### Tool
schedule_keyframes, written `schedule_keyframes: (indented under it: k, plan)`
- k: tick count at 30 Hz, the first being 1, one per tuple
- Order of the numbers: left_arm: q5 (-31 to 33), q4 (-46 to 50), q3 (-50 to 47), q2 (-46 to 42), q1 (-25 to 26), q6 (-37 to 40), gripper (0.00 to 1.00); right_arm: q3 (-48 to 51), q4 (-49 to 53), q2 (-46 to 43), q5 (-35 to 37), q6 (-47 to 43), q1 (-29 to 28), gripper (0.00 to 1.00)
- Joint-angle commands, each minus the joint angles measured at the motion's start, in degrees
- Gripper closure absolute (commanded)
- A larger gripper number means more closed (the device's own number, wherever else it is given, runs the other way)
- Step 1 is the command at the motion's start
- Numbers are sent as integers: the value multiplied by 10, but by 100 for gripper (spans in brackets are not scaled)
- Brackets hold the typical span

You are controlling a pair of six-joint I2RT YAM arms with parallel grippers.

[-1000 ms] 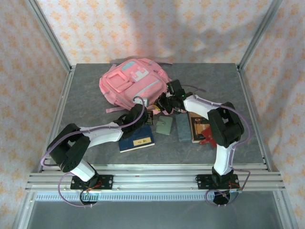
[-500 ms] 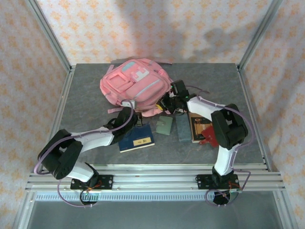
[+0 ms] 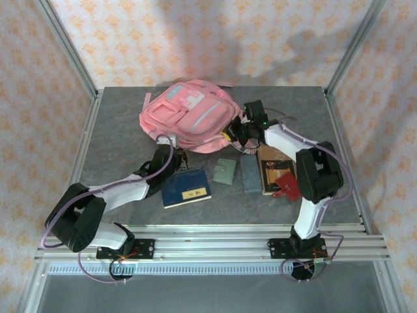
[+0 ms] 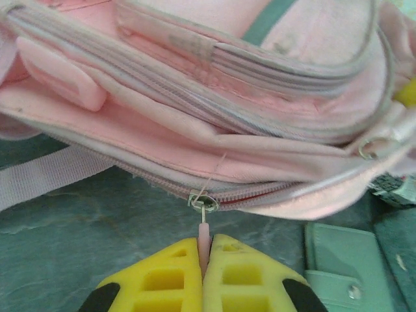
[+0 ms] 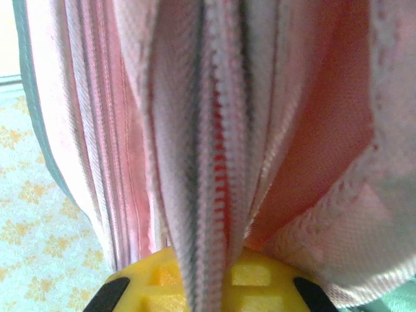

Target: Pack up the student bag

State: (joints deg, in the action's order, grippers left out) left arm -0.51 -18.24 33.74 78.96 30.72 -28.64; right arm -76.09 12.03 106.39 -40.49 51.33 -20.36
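The student bag (image 3: 189,116), a large pink backpack, lies at the back middle of the table. My left gripper (image 3: 178,152) is at its near edge, shut on the pink zipper pull (image 4: 205,233), which hangs from the slider (image 4: 203,203) on a partly undone zipper. At the bag's right side, my right gripper (image 3: 233,132) is shut on the bag's zipper edge (image 5: 214,169). That fabric runs up from between the yellow fingers (image 5: 260,276). The student bag (image 4: 247,97) spans the top of the left wrist view.
In front of the bag lie a blue notebook (image 3: 186,188), a green wallet (image 3: 225,171), a grey-blue case (image 3: 249,174), a brown book (image 3: 272,171) and a red item (image 3: 287,186). The green wallet (image 4: 341,260) is just right of my left fingers.
My left gripper has pulled back to the left along the bag's near edge with the zipper pull. My right gripper has risen and moved farther away, and the bag has shifted with it.
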Motion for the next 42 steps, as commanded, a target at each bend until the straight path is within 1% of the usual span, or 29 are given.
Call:
schedule_keyframes:
  k: [1, 2, 3, 4, 6, 9, 10, 11, 15, 19, 21, 24, 28, 32, 33, 34, 38, 40, 42]
  plan:
    - [7, 21, 31, 8, 42, 7, 100, -65, -2, 25, 57, -37, 42, 100]
    - [5, 19, 38, 14, 52, 6, 100, -77, 5, 34, 58, -40, 47, 99]
    - [5, 14, 47, 23, 61, 2, 100, -91, 13, 44, 58, -43, 54, 93]
    - [2, 5, 53, 32, 67, -2, 100, -105, 27, 54, 59, -46, 57, 85]
    - [-3, -8, 68, 52, 74, -7, 100, -118, 44, 61, 56, -46, 58, 73]
    - [-6, -24, 88, 78, 76, -10, 100, -83, 28, 35, 36, -32, 54, 64]
    - [-8, -29, 93, 84, 76, -10, 100, -62, 20, 19, 34, -29, 52, 63]
    - [-9, -32, 98, 89, 76, -9, 100, -43, 13, 3, 33, -26, 51, 58]
    - [-15, -27, 117, 105, 77, -2, 100, 44, -9, -68, 24, -18, 41, 57]
    - [-16, -25, 121, 103, 76, 2, 100, 112, -26, -120, 24, -7, 21, 57]
    - [-16, -24, 120, 101, 76, 2, 100, 131, -38, -129, 25, 2, 6, 57]
    - [-19, -25, 119, 99, 77, 2, 100, 133, -50, -114, 27, 11, -16, 56]
    - [-23, -26, 116, 98, 78, -2, 100, 104, -73, -71, 23, 16, -37, 57]
    - [-26, -29, 114, 96, 81, -1, 100, 56, -62, -9, 35, 12, -43, 59]
    - [-25, -28, 114, 96, 81, -1, 100, 47, -59, 5, 39, 12, -43, 62]
    - [-23, -27, 113, 96, 81, -1, 100, 42, -61, 14, 41, 14, -43, 68]
    - [4, -21, 97, 89, 75, -3, 100, 36, -78, 27, 62, 19, -41, 98]
    - [5, -20, 81, 81, 58, -12, 100, 38, -82, 24, 66, 22, -36, 100]
    - [2, -21, 55, 67, 28, -21, 100, 41, -86, 18, 70, 25, -29, 100]
